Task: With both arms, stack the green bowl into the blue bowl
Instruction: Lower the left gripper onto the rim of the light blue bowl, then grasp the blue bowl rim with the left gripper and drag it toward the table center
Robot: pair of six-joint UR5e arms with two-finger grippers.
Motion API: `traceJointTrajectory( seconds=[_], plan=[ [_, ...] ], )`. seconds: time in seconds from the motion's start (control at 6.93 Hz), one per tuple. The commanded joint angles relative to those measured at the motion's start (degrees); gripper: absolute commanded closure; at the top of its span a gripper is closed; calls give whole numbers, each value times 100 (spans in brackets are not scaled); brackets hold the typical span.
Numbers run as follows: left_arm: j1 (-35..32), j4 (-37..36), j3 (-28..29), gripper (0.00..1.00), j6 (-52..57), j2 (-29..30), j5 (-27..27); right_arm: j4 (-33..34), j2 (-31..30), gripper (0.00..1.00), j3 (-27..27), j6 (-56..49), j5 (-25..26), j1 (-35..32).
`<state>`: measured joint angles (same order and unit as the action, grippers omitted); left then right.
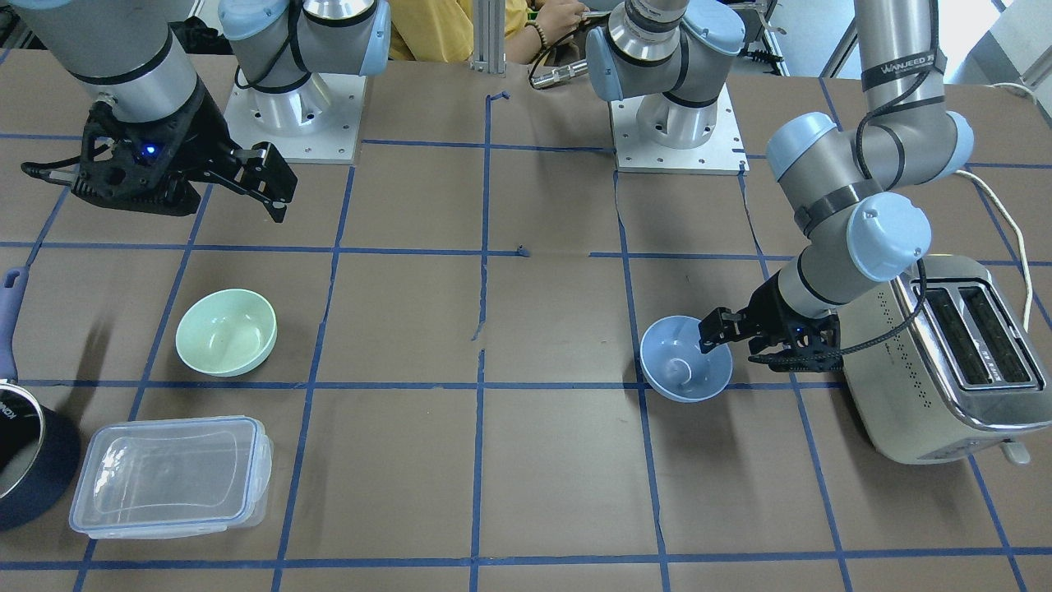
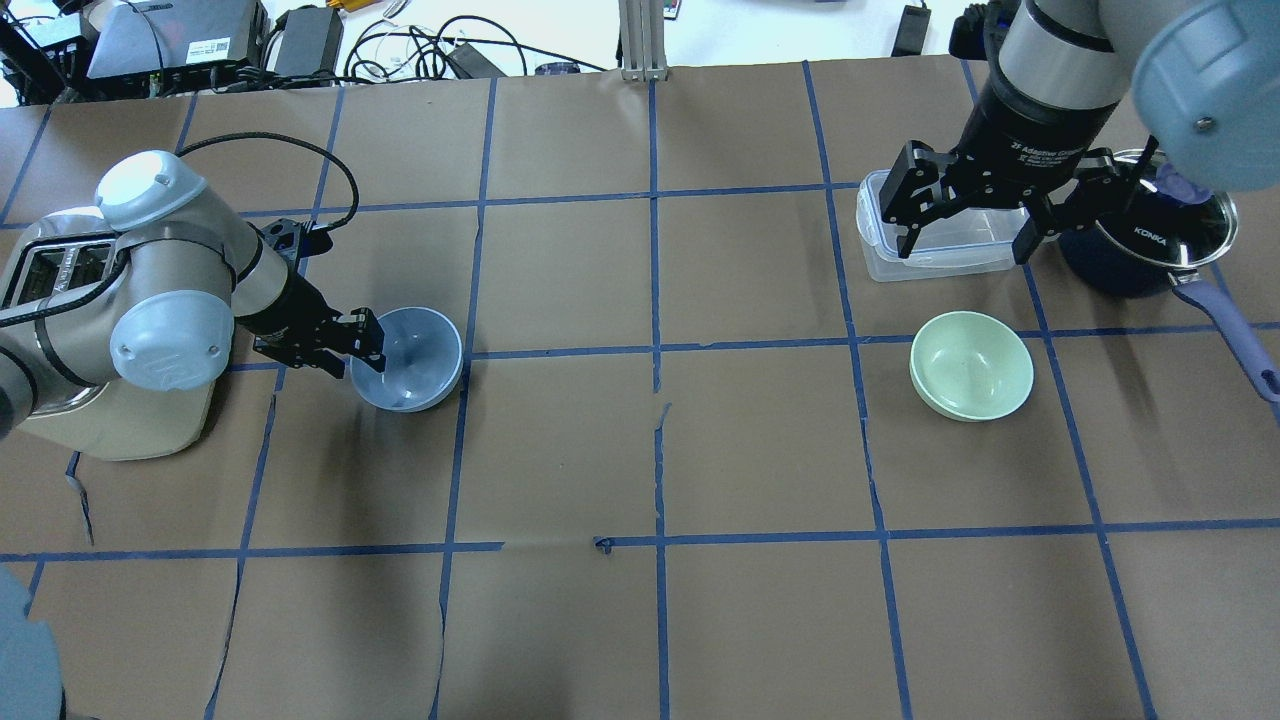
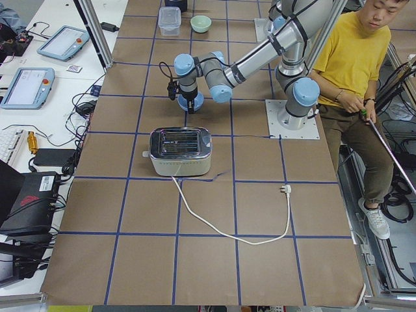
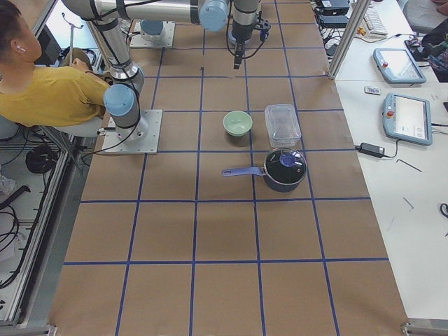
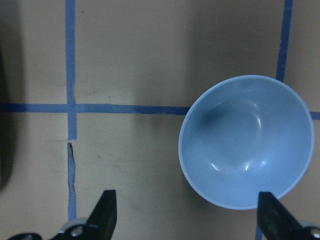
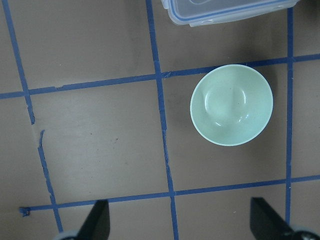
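Note:
The blue bowl [image 1: 685, 358] [image 2: 410, 358] stands upright on the robot's left half of the table. My left gripper [image 2: 368, 345] [image 1: 713, 331] is open and low at the bowl's rim on the toaster side. In the left wrist view the bowl [image 5: 245, 141] lies just ahead of the open left gripper [image 5: 187, 200], offset toward the right finger. The green bowl [image 1: 226, 331] [image 2: 971, 364] [image 6: 231, 104] stands upright on the right half. My right gripper [image 2: 965, 240] [image 1: 271, 189] [image 6: 180, 209] is open and empty, high above the table, off to one side of the green bowl.
A silver toaster [image 1: 945, 353] [image 2: 60, 330] stands right behind the left arm. A clear lidded container [image 1: 173, 477] [image 2: 940, 240] and a dark navy saucepan [image 1: 25, 460] [image 2: 1150, 230] with a long handle sit next to the green bowl. An operator sits behind the robot bases.

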<state>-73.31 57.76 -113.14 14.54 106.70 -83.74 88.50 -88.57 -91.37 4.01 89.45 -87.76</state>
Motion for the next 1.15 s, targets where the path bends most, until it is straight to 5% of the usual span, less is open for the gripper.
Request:
traceJointTrajectory(
  seconds=[0.0, 0.14, 0.43, 0.87, 1.01],
  plan=[
    [18, 260, 28, 100, 31, -25, 486, 438, 269, 0, -108, -93, 177, 13],
    [-25, 532, 168, 100, 31, -79, 543, 501, 313, 0, -178, -111, 265, 13],
    [-505, 1586, 720, 100, -702, -254, 1357, 1665, 559, 0, -590, -172, 258, 144],
    [-2201, 721, 688, 100, -2644, -88, 1291, 2850, 664, 0, -1398, -952, 231, 496],
    [-2519, 658, 549, 100, -2771, -79, 829, 3423, 891, 0, -1679, -1033, 188, 514]
  ],
)
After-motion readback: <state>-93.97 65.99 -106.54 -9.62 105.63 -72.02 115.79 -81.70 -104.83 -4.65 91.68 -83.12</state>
